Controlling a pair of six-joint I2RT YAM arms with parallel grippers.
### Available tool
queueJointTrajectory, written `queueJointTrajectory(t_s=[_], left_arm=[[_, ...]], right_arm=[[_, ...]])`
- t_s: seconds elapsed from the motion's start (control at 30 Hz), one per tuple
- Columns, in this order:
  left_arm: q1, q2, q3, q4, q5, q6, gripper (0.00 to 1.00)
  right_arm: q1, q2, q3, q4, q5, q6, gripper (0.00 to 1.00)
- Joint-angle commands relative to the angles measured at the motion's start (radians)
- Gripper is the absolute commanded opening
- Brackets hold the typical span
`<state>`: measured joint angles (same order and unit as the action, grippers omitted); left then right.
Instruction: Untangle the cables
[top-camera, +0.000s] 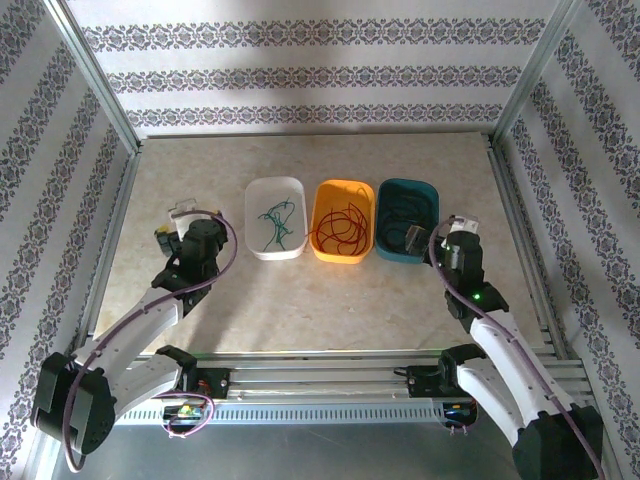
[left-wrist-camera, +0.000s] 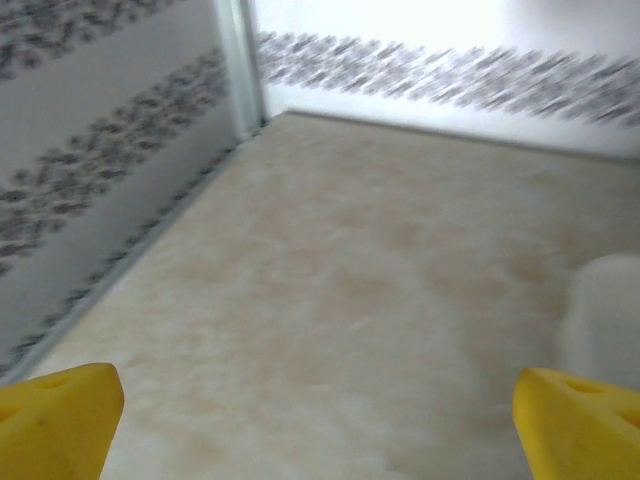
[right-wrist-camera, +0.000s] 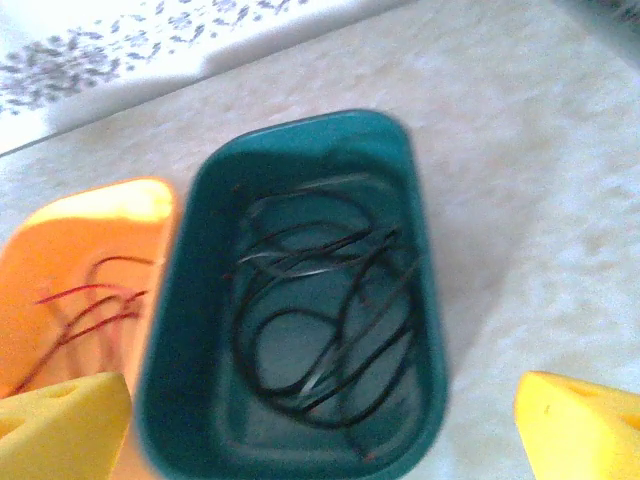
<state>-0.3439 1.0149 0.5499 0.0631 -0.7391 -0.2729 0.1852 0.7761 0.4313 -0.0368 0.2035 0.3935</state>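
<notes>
Top: overhead, whole table (top-camera: 300, 300). Wrists: low, close; right shares teal tray (right-wrist-camera: 185, 330).

Green cable (top-camera: 277, 223) looped in white tray (top-camera: 275, 180); red cable (top-camera: 340, 228), orange tray (top-camera: 345, 184); dark cable (right-wrist-camera: 310, 262), teal tray (right-wrist-camera: 300, 125).

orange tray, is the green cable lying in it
No, the orange tray holds the red cable; the green cable lies in the white tray.

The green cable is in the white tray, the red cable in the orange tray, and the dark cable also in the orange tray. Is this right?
Not quite: the dark cable lies in the teal tray, as the right wrist view shows. The green cable and the red cable are where you say.
</notes>
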Motion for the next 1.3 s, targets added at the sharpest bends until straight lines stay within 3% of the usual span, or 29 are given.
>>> queueJointTrajectory(t_s=[0.0, 0.07, 0.13, 0.27, 0.33, 0.5, 0.63, 0.73, 0.83, 0.93, 1.0, 1.07, 1.1, 1.13, 1.17, 1.23, 1.27], left_arm=[[0.032, 0.049, -0.081, 0.085, -0.093, 0.138, 0.99], [0.037, 0.100, -0.116, 0.173, -0.063, 0.149, 0.99], [0.056, 0.171, -0.122, 0.204, -0.036, 0.093, 0.99], [0.070, 0.302, -0.077, 0.237, 0.008, 0.112, 0.99], [0.077, 0.342, -0.076, 0.332, 0.051, 0.156, 0.99], [0.123, 0.435, -0.055, 0.500, 0.172, 0.217, 0.99], [0.172, 0.512, 0.036, 0.425, 0.245, 0.212, 0.99], [0.204, 0.500, 0.026, 0.427, 0.304, 0.195, 0.99], [0.231, 0.474, -0.004, 0.453, 0.345, 0.180, 0.99], [0.237, 0.472, -0.018, 0.490, 0.348, 0.198, 0.99], [0.237, 0.478, -0.028, 0.533, 0.331, 0.222, 0.99], [0.237, 0.491, -0.061, 0.624, 0.326, 0.246, 0.99], [0.251, 0.538, -0.111, 0.790, 0.367, 0.266, 0.99], [0.249, 0.542, -0.114, 0.793, 0.374, 0.279, 0.99], [0.255, 0.512, -0.092, 0.682, 0.396, 0.247, 0.99], [0.258, 0.540, -0.130, 0.831, 0.429, 0.281, 0.99], [0.261, 0.523, -0.129, 0.786, 0.443, 0.267, 0.99]], right_arm=[[-0.004, 0.054, -0.068, 0.262, 0.263, -0.139, 0.98], [-0.005, 0.131, -0.069, 0.305, 0.338, -0.157, 0.98], [-0.004, 0.215, -0.081, 0.404, 0.350, -0.197, 0.98], [-0.006, 0.349, -0.139, 0.593, 0.351, -0.244, 0.98], [-0.005, 0.398, -0.136, 0.646, 0.385, -0.260, 0.98], [-0.031, 0.477, -0.139, 0.790, 0.306, -0.314, 0.98], [-0.047, 0.565, -0.097, 0.850, 0.252, -0.358, 0.98], [-0.069, 0.709, -0.128, 1.102, 0.156, -0.394, 0.98], [-0.109, 0.670, -0.099, 0.964, 0.048, -0.363, 0.98], [-0.142, 0.782, -0.133, 1.161, -0.089, -0.373, 0.98], [-0.145, 0.724, -0.095, 0.991, -0.116, -0.377, 0.98], [-0.150, 0.758, -0.098, 1.055, -0.128, -0.373, 0.98], [-0.151, 0.755, -0.097, 1.048, -0.128, -0.373, 0.98], [-0.153, 0.748, -0.094, 1.031, -0.131, -0.373, 0.98], [-0.154, 0.748, -0.093, 1.028, -0.134, -0.371, 0.98], [-0.156, 0.749, -0.094, 1.032, -0.132, -0.368, 0.98], [-0.158, 0.750, -0.093, 1.030, -0.131, -0.367, 0.98]])
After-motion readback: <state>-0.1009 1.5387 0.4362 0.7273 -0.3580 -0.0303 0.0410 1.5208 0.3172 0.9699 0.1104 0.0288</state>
